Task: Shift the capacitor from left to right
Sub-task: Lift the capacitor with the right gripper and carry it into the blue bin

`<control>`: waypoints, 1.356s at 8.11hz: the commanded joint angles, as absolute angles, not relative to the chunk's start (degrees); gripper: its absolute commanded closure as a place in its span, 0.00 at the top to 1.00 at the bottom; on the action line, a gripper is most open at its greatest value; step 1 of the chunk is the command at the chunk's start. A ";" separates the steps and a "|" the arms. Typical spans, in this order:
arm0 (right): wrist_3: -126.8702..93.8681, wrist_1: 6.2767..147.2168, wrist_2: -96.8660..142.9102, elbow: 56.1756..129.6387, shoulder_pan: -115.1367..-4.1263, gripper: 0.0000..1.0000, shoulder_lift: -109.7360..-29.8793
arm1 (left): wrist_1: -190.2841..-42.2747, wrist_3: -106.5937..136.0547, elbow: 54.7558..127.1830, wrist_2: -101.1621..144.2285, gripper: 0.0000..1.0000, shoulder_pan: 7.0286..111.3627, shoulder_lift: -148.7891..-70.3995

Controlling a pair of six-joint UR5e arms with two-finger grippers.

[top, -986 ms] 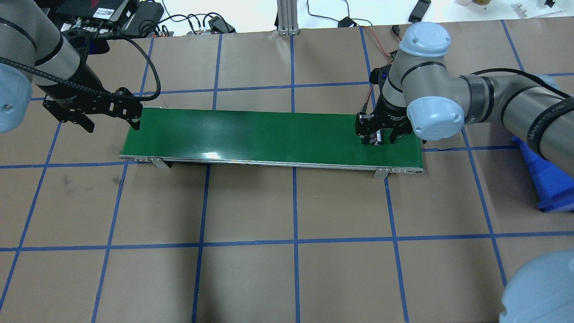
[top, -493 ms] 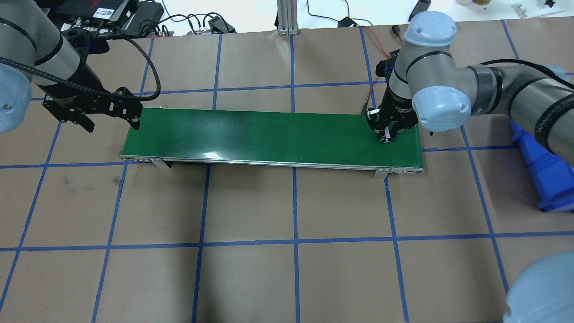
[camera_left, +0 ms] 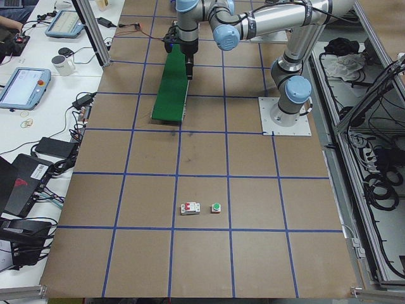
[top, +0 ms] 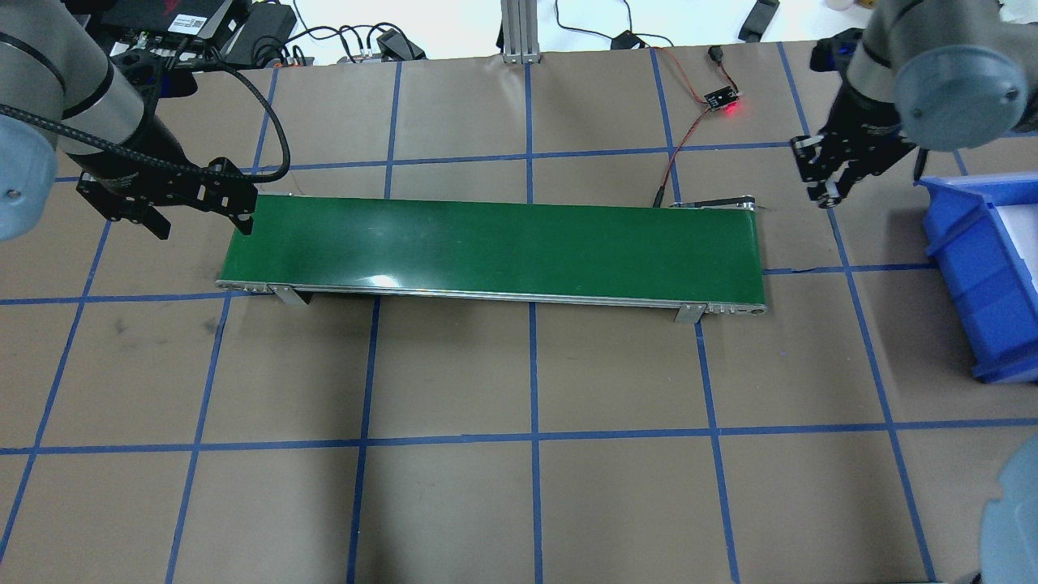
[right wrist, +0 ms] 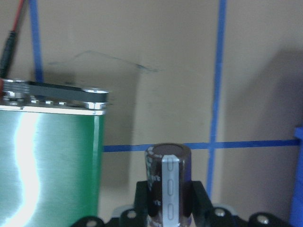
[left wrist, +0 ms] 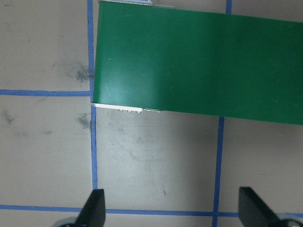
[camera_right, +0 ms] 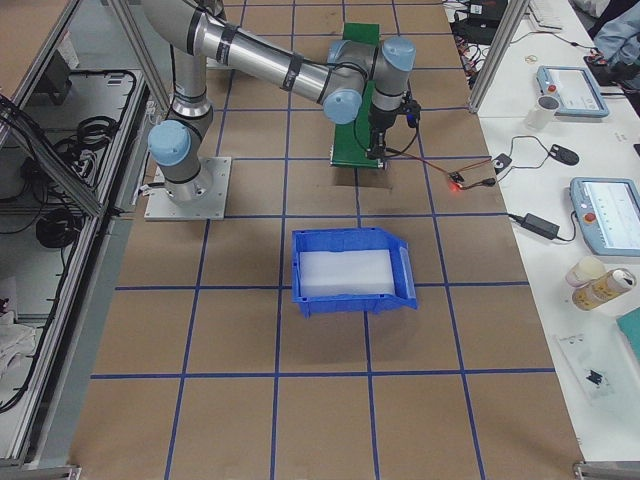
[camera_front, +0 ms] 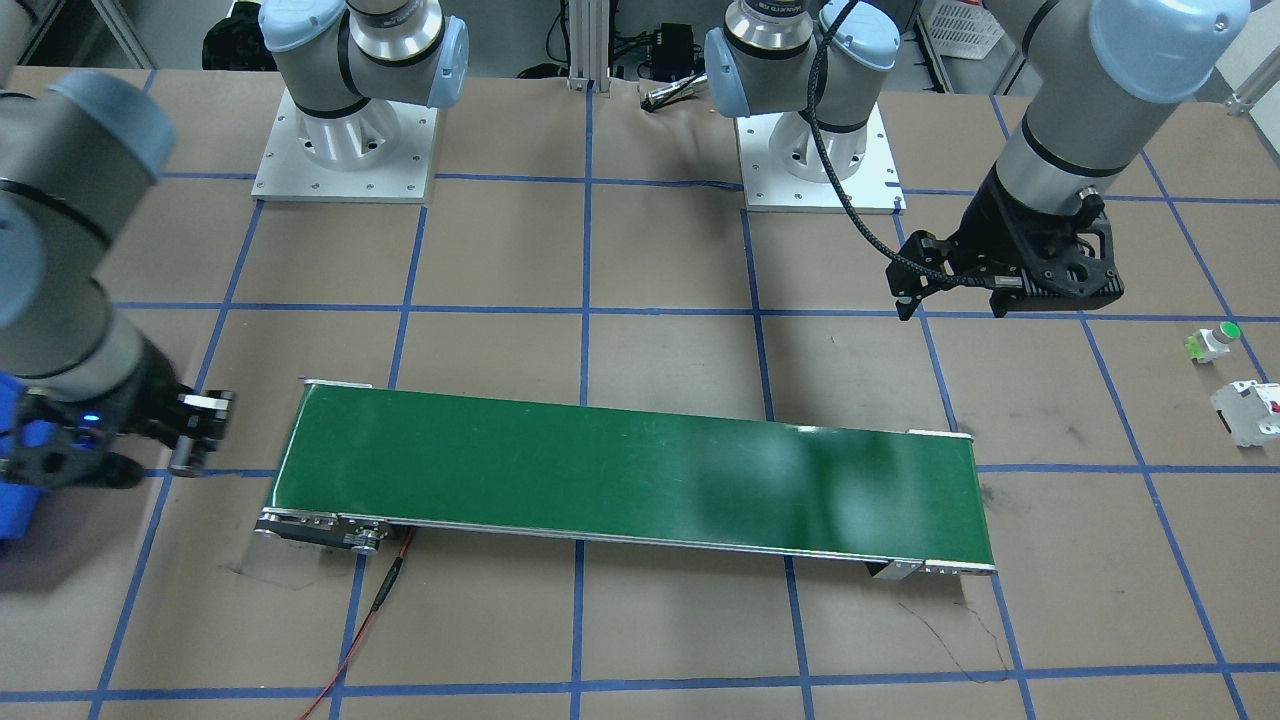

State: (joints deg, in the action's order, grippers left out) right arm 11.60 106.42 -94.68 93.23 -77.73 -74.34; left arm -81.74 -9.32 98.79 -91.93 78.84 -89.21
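1. I judge the step in hand to be the carry. The capacitor (right wrist: 168, 187) is clamped in the right jaws. It lies roughly level between them, with its pale stripe towards the wrist camera and its dark end proud of the grip.
2. The right jaws hang above the bare counter (top: 519, 503), just past the right end of the green conveyor belt (top: 486, 243) and level with its far edge. They sit between the belt and the blue bin (top: 969, 276) and touch neither.
3. The left jaws are spread wide with nothing between them. They hover over the counter just off the belt's left end, and I read that arm as out of the work for now.
4. The part is already off the belt and on the right side, so most of the transfer looks done and only the set-down remains. I take the bin as the drop place, though the task sentence does not name it.
5. The next move calls for travel further right and somewhat nearer, until the jaws are over the bin's pale floor. I would hold enough height to clear the bin's wall, then lower and part the jaws.
6. The capacitor is round and far smaller than the jaws, so I expect it to roll or bounce if dropped from height. I would release it low.
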 commanded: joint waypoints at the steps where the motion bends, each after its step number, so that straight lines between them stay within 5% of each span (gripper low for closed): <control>1: 32.61 106.08 -97.81 92.02 -64.91 0.00 -74.62 | -81.74 -9.32 98.88 -91.93 1.00 78.84 -89.21; 8: 57.66 116.88 -99.49 92.63 -50.28 0.00 -65.76 | -81.74 -9.05 98.88 -91.93 1.00 78.84 -89.30; 9: 58.53 117.16 -99.32 92.72 -48.27 0.14 -64.70 | -81.74 -9.31 98.88 -91.93 1.00 78.84 -89.30; 10: 60.28 117.25 -98.88 92.72 -48.08 0.86 -65.04 | -81.74 -9.32 98.88 -91.93 1.00 78.84 -89.30; 11: 60.81 117.16 -98.70 92.81 -47.90 1.00 -65.39 | -81.74 -9.32 98.88 -91.93 1.00 78.84 -89.30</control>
State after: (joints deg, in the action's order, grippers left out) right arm 59.14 117.00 -99.13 92.67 -48.67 -65.35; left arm -81.74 -9.26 98.88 -91.93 78.84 -89.29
